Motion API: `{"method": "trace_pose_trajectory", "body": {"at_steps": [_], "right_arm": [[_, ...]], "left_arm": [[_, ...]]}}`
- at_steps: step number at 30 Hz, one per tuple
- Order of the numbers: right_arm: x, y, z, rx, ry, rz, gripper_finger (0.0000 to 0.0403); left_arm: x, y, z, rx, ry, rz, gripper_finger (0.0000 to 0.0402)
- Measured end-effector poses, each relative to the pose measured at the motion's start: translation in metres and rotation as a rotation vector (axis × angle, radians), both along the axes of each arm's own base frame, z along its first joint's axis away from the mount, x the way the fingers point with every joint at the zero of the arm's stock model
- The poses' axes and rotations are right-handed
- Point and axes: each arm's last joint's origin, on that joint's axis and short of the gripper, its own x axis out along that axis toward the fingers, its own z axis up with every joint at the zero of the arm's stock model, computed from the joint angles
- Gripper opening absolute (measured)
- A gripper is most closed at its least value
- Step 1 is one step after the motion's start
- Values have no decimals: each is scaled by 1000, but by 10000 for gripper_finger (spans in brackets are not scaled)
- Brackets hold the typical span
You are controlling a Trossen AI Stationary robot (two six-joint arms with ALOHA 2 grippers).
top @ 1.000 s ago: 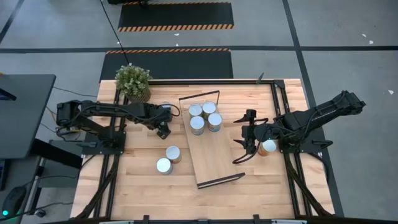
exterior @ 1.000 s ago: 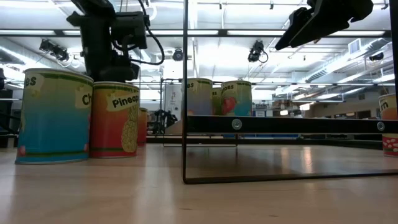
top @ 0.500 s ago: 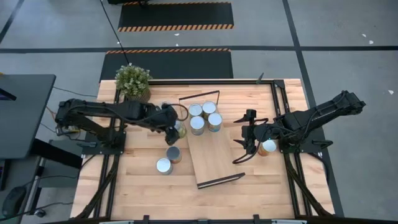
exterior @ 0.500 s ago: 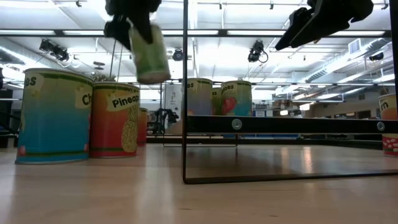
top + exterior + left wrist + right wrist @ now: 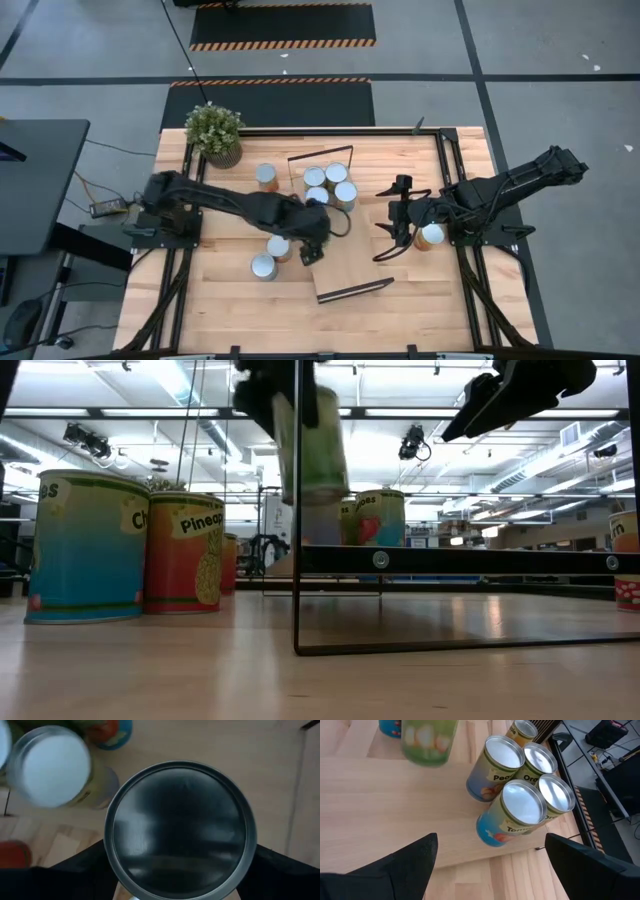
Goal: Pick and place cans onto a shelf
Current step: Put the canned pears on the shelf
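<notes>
My left gripper [image 5: 312,247] is shut on a green-labelled can [image 5: 315,445], held in the air over the left edge of the light-wood shelf [image 5: 350,255]. The can's round end [image 5: 180,830] fills the left wrist view. Several cans [image 5: 330,185] stand on the shelf's far end, also seen in the right wrist view [image 5: 512,780]. Three cans [image 5: 266,176] [image 5: 278,247] [image 5: 263,266] stand on the table left of the shelf. My right gripper [image 5: 393,215] hangs open and empty right of the shelf, beside another can [image 5: 432,236]. My left gripper pinches the green can between its two fingers [image 5: 75,870], one on each opposite side of the can's wall just below its upper rim [image 5: 112,865]. The fingers come from above, pointing down along the can. The can hangs below them, roughly upright and clear of shelf and table.
A potted plant [image 5: 213,132] stands at the table's far left corner. The shelf's black wire frames [image 5: 320,153] [image 5: 353,290] rise at its short ends. Bare board shows on the shelf's near half. Arm bases and rails run along both table sides.
My left gripper has carried the green can from the table's far left part toward the right and the near edge. The can stays lifted clear and is now over the shelf's left edge. The right arm has kept still.
</notes>
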Motion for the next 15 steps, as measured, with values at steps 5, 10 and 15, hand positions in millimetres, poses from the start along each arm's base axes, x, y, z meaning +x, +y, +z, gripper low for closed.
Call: {"method": "trace_pose_trajectory", "body": {"at_steps": [5,10,15], "right_arm": [[0,0,0,-1,5,0,377],[0,0,0,-1,6,1,377],[0,0,0,0,4,0,377]], "left_arm": [[22,-5,-23,24,84,-80,311],[30,-13,-47,8,162,-127,311],[33,-21,-52,78,148,-167,314]]}}
